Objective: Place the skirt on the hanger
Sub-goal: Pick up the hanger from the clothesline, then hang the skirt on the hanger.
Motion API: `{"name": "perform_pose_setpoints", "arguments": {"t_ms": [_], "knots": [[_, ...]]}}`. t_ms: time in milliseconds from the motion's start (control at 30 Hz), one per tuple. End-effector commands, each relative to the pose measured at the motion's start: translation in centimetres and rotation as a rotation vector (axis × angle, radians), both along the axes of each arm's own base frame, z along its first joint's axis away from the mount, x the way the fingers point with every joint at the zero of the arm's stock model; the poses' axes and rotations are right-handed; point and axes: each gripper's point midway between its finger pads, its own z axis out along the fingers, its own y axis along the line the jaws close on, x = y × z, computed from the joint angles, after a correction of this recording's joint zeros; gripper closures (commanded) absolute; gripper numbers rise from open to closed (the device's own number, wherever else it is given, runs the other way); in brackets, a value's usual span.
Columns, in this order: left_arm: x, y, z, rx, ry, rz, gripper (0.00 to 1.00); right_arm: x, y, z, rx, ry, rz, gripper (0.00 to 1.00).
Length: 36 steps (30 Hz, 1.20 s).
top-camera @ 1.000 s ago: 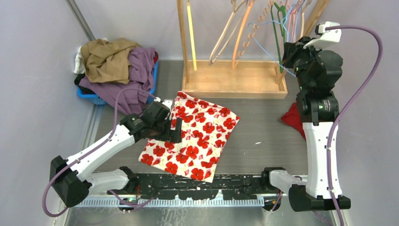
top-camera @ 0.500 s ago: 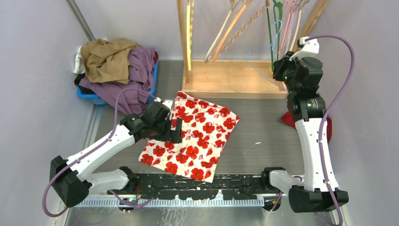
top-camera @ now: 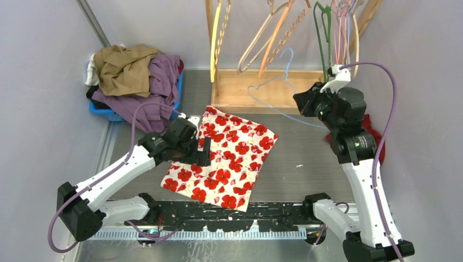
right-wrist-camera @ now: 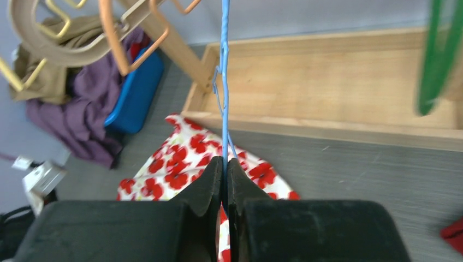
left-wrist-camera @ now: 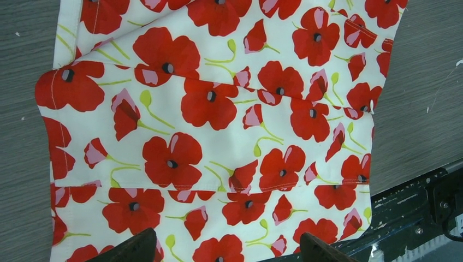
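Observation:
The skirt (top-camera: 232, 158), white with red poppies, lies flat on the table; it fills the left wrist view (left-wrist-camera: 218, 125). My left gripper (top-camera: 200, 154) is open and empty, just over the skirt's left part, with its fingertips (left-wrist-camera: 141, 246) spread above the cloth. My right gripper (top-camera: 302, 103) is shut on a thin blue wire hanger (top-camera: 266, 83), held in the air in front of the wooden rack, to the right of the skirt. In the right wrist view the blue wire (right-wrist-camera: 224, 82) runs up from between the closed fingers (right-wrist-camera: 207, 185), with the skirt (right-wrist-camera: 185, 155) below.
A wooden rack (top-camera: 270, 95) with several hangers (top-camera: 273, 33) stands at the back. A blue bin (top-camera: 112, 113) piled with tan and purple clothes sits at the back left. A red cloth (top-camera: 374, 126) lies behind my right arm. A black rail (top-camera: 218, 218) runs along the near edge.
My right arm has swung down and left from the rack, bringing the blue hanger off it. The other hangers are swinging. The left arm and skirt have not moved.

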Motion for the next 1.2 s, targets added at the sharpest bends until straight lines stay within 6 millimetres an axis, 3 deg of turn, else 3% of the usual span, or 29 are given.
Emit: {"name": "perform_pose_setpoints", "arguments": {"t_ms": [0,367,667,900,1000,1167], "knots": [[0.3,0.4,2.2,-0.03,-0.066,0.004,0.03,-2.3,4.0,-0.1,0.114,0.039,0.161,0.99],[-0.9,2.3,4.7,-0.033,-0.109,0.032,0.02,-7.4,11.7,-7.5,0.293,0.196,0.416,0.99],[-2.4,3.9,5.4,-0.025,-0.109,0.059,0.03,-10.5,15.9,-9.7,0.471,0.181,0.499,0.98],[-3.4,4.6,5.4,-0.02,-0.092,0.058,0.07,-14.1,21.1,-13.3,0.43,0.214,0.563,0.98],[-3.8,4.8,5.2,-0.015,-0.08,0.052,0.08,-16.6,23.6,-14.7,0.395,0.199,0.591,0.99],[-4.4,4.9,4.6,-0.014,-0.051,0.043,0.11,-18.5,25.9,-16.2,0.368,0.137,0.55,0.99]]}}
